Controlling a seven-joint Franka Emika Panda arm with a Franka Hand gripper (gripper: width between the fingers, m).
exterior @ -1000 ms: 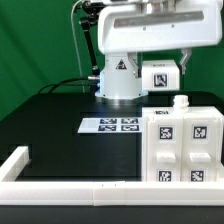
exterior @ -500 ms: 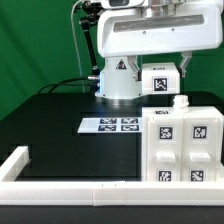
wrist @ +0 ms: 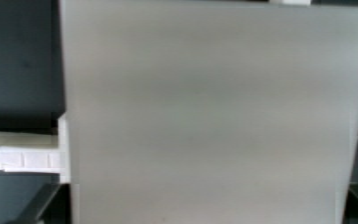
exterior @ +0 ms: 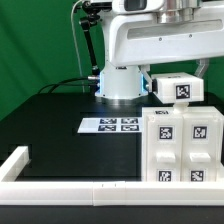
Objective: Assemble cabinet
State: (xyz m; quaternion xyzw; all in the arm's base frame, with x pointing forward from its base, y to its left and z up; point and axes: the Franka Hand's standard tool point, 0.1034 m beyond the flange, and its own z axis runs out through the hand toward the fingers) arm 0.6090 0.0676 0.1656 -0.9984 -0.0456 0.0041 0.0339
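The cabinet [exterior: 185, 148] stands on the black table [exterior: 60, 115], at the near side and toward the exterior view's right. It is a white blocky box, and its front panels carry several black-and-white square tags. Just above it, in the air, hangs a smaller white panel [exterior: 178, 88] with one tag on the face that looks at me. This panel does not touch the cabinet; a thin gap shows between them.

The gripper [exterior: 178, 76] comes down from the big white arm [exterior: 150, 40] at the top and holds this white panel from above. The right fingertip is hidden behind the piece, but the jaws are closed on it, since nothing else carries it.

In the wrist view the panel [wrist: 211, 110] is very close to the camera and fills almost all the picture as a flat pale grey surface. Beside it only a strip of dark table and something white show, too blurred to name.

The marker board [exterior: 110, 125] lies flat on the table, left of the cabinet, in front of the arm's base [exterior: 120, 82]. A white rail frame [exterior: 25, 165] runs along the near edge and the left corner of the table.
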